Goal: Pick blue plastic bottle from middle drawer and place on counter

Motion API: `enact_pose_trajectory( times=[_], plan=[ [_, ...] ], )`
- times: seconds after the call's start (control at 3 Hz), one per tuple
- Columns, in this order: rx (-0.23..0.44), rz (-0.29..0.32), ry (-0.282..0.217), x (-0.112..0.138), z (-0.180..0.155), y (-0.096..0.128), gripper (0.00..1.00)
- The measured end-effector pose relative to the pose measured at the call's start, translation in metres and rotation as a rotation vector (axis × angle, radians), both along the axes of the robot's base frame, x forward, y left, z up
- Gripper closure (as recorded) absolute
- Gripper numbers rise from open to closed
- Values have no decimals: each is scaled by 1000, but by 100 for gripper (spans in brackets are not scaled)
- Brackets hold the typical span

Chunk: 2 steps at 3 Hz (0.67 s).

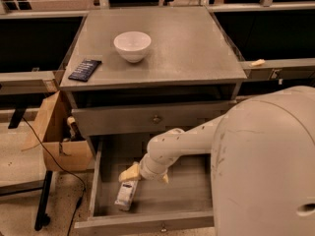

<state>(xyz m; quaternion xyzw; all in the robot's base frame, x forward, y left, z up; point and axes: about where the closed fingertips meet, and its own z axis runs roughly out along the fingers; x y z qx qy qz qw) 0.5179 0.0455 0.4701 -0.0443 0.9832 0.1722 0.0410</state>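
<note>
While I stand beside the cabinet, I see the middle drawer (189, 196) open toward the room, and the grey drawer above it (202, 115) shut, with its small round knob (156, 118) in the centre of the front. Inside the open drawer, near its left wall and toward the front, lies the blue plastic bottle (126, 194). It lies flat on its side on the drawer floor, pale and whitish, with its length running roughly from back to front. The robot's white arm (197, 137) reaches from the right, down into the drawer, and the gripper (144, 178) hangs low over the drawer floor, just behind the far end of the bottle. Its two cream fingers (130, 172) stand spread apart, one to each side of the wrist, and nothing is held between them; the left one is very close to the bottle's end, but I cannot tell if it touches. The big rounded body of the robot (268, 166) fills the right side of my sight. On the counter (192, 43) stands a white bowl (132, 45), left of the middle, and near the front left corner lies a flat dark packet (84, 69). A cardboard box (53, 132) sits on the floor beside the cabinet on the left.
</note>
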Motion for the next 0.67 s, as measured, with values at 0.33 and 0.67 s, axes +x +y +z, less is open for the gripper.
enact_pose_trajectory(
  times=[0.33, 0.67],
  plan=[
    [-19, 54, 0, -6, -1, 17, 0],
    [-50, 114, -29, -16, -2, 43, 0]
  ],
)
